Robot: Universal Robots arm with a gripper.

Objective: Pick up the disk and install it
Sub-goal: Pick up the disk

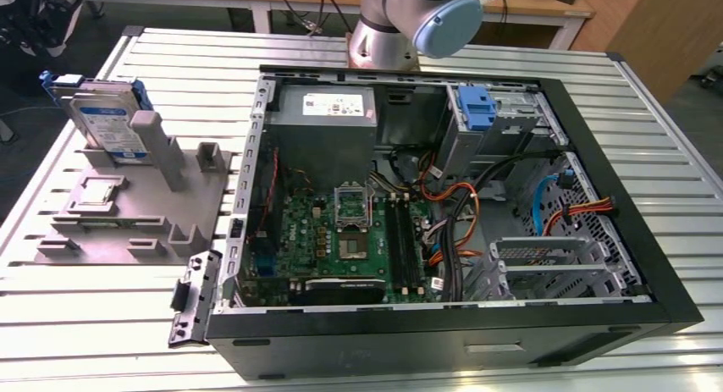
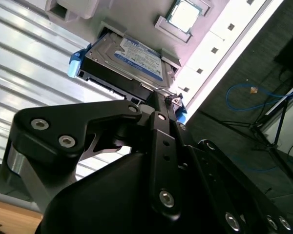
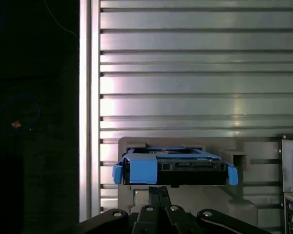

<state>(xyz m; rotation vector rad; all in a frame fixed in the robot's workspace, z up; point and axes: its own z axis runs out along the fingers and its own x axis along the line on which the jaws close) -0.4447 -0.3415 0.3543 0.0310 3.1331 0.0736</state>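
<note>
Exterior cam sits high up, looking down at a slant into the open computer case (image 1: 452,341) on the slatted table (image 1: 80,341), whole thing in frame, disk (image 1: 107,125) small at the exterior view's upper left. Both wrist cams ride right behind the gripper (image 3: 159,191), really close on that same disk: first wrist view edge-on, second wrist view slanting across its label.

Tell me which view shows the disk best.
Second wrist view: the disk shows its labelled face close up. The exterior view has it standing in the grey stand; the first wrist view, edge-on.
</note>
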